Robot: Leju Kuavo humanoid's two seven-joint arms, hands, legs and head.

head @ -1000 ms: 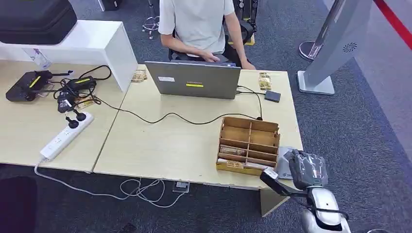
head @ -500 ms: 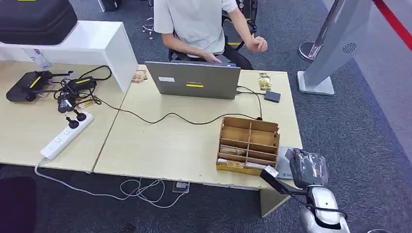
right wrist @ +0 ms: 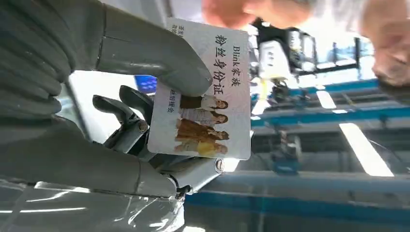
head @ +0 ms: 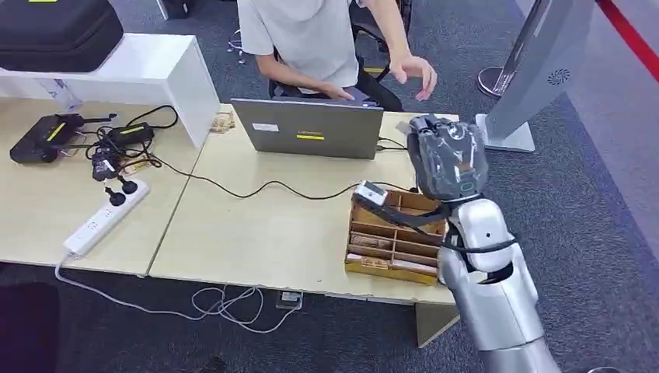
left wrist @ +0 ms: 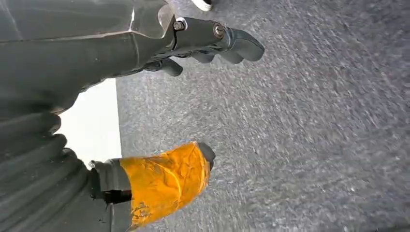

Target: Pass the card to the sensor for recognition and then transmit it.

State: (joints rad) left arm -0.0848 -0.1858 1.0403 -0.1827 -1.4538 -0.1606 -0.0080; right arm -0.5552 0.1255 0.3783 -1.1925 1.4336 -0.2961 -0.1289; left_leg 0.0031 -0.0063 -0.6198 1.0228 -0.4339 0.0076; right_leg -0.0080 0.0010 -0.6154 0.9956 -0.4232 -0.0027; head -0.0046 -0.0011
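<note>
The right hand has come up from beside the table and holds the card tight under its thumb. A person's hand reaches just past it, so the hand-over looks close. The left hand hangs loose, holding nothing.

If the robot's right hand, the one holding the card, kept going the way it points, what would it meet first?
Most likely the person's hand. The right hand holds the card raised toward it, and in the right wrist view those fingers hover just past the card's far edge. Depth is hard to judge.
</note>
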